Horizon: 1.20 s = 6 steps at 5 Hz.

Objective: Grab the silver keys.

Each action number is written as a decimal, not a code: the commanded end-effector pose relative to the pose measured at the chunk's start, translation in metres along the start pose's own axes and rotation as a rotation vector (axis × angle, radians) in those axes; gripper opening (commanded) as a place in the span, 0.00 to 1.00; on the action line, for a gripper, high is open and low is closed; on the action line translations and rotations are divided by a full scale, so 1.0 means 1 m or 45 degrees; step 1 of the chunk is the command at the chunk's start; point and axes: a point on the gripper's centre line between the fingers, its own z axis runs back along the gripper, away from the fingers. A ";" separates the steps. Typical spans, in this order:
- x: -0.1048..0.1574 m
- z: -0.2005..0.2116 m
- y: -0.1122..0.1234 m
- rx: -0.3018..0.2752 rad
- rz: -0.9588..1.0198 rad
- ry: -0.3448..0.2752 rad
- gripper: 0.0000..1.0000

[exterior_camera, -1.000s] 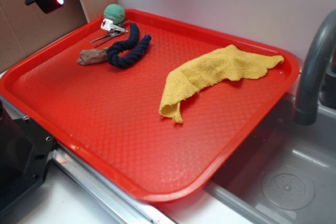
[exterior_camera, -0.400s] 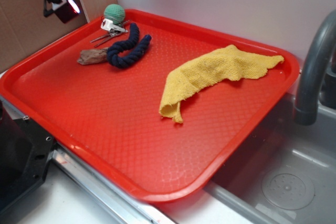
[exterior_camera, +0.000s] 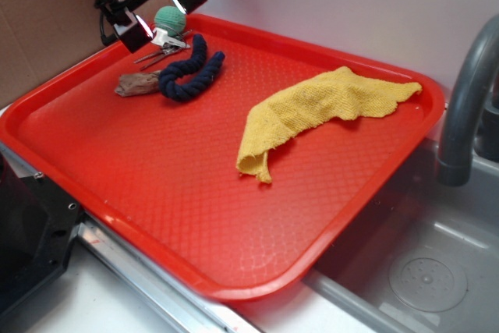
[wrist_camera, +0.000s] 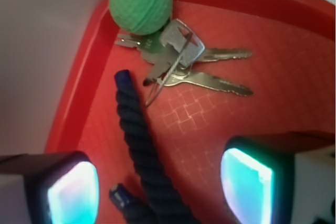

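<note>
Approach step, as I judge it; the pincer [exterior_camera: 153, 15] hangs wide open and empty above the silver keys [wrist_camera: 197, 66], which lie at twelve o'clock in the wrist view, touching the green ball [wrist_camera: 140, 2]; next: advance toward twelve, descend, close.

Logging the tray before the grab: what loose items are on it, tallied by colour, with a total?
Green: 1, the ball
Silver: 1, the bunch of silver keys
Dark blue: 1, the rope
Brown: 1, the driftwood-like piece
Yellow: 1, the cloth
Total: 5 loose items on the red tray
</note>
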 end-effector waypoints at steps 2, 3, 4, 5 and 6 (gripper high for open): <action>0.023 -0.003 0.003 -0.013 0.003 -0.059 1.00; 0.031 -0.006 0.009 -0.005 0.014 -0.061 1.00; 0.042 -0.009 0.014 0.000 0.038 -0.060 1.00; 0.051 -0.011 0.013 -0.008 0.033 -0.071 1.00; 0.064 -0.017 0.016 -0.002 0.045 -0.102 1.00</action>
